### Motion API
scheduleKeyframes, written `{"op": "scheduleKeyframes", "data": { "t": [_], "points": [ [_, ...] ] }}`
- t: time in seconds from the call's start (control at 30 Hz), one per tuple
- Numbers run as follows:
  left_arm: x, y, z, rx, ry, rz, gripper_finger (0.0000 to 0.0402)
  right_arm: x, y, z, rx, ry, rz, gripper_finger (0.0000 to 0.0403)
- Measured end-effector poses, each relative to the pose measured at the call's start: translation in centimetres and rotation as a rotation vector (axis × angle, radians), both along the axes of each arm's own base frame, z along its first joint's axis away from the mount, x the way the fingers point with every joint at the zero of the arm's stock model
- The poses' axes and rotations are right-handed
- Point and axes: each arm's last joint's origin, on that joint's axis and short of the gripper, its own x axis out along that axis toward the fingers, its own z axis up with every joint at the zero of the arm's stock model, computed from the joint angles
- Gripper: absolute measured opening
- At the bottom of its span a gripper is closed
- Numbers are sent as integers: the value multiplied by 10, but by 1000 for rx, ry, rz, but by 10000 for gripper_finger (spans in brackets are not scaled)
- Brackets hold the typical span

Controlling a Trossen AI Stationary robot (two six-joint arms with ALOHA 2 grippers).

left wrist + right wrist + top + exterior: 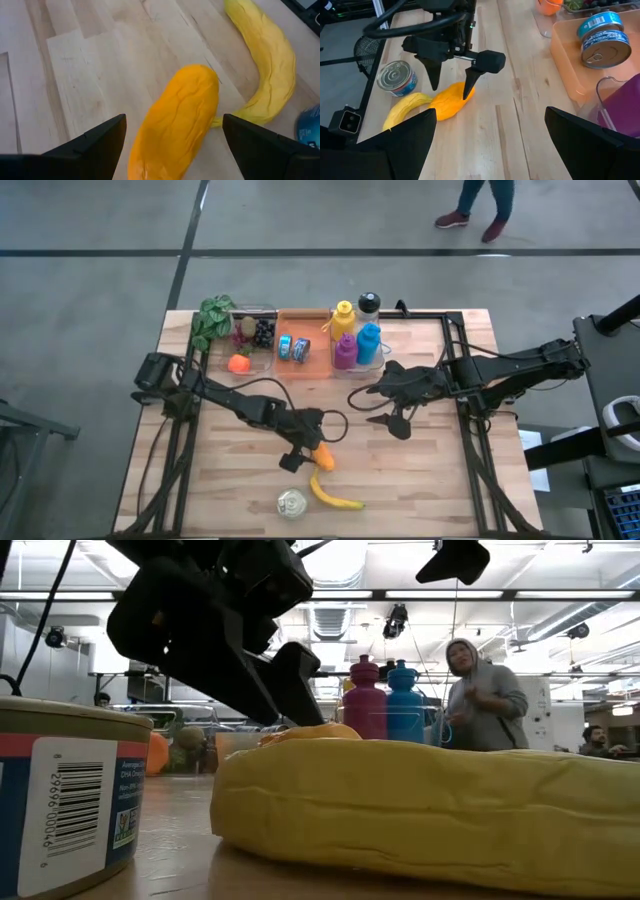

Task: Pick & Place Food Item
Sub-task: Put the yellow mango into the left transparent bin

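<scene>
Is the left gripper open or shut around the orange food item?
Open. The left gripper has its fingers spread on either side of the orange food item, which lies on the table beside the banana.

The pale wooden desk carried clear and orange trays along its far edge, with bottles beside them. Near the front lay an orange mango, touching a banana, and a tin can.

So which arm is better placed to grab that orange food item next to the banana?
Left. The left gripper is open with its fingers straddling the orange food item beside the banana. The right gripper hangs open, farther off near the bottles.
</scene>
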Motion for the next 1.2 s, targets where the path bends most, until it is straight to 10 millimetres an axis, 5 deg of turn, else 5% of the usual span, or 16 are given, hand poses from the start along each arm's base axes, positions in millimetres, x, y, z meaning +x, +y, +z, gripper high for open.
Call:
{"op": "scheduleKeyframes", "data": {
  "t": [0.87, 1.2],
  "points": [
    [-5, 3, -10, 17, -27, -11, 332, 0, 0, 0, 7, 1, -5, 370],
    [2, 0, -32, -6, 9, -16, 335, 0, 0, 0, 7, 1, -4, 370]
  ]
}}
